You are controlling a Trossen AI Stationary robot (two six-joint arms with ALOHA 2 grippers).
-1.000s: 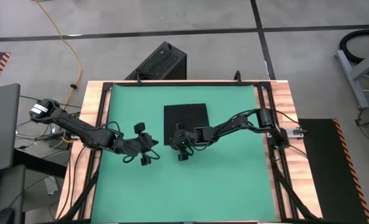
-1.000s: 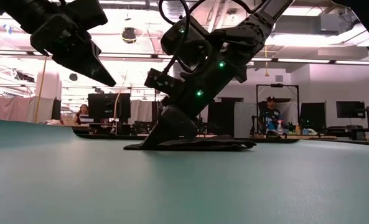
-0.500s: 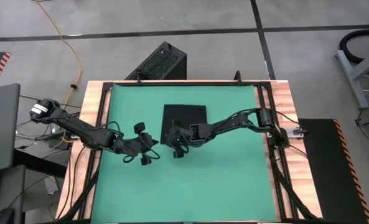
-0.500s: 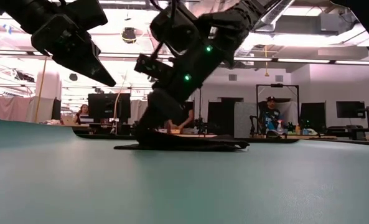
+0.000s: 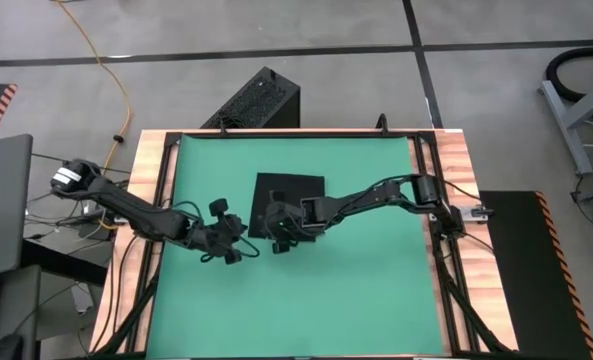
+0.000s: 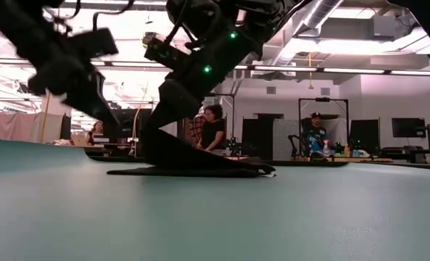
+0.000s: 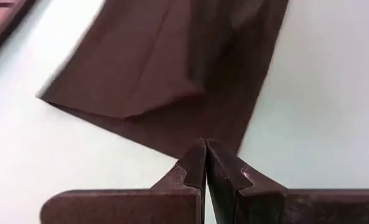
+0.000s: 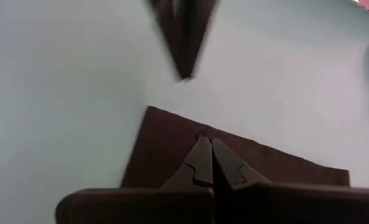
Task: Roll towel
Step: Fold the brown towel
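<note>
The black towel [image 5: 298,193] lies partly lifted on the green table, a little left of centre, and also shows in the low view [image 6: 215,169]. My right gripper [image 5: 277,232] is shut, and its tips hold the towel up near its near left corner [image 8: 207,144]. My left gripper [image 5: 236,243] is shut just left of the towel. In the low view [image 6: 107,119] it hangs above the table. In its own wrist view [image 7: 205,148] its tips point at the towel's edge [image 7: 172,81]. It does not touch the cloth. My right gripper holds part of the towel up in its shut fingertips [image 8: 200,155], a short way in from the near left corner [image 8: 156,124]. The fingers slant down from the table's right side. The rest of the towel lies on the table; in the low view the cloth beside the fingers [image 6: 193,154] rises.
A hard black ribbed box [image 5: 256,100] stands on the floor beyond the table's far edge. A wooden border and black frame [image 5: 431,190] run round the green surface. People and monitors show in the room behind [image 6: 215,127].
My right gripper has gone toward the table's left edge and up, with part of the towel in its shut tips. The rest of the towel has slid left along the table and turned slightly. My left gripper has come down a little toward the table.
</note>
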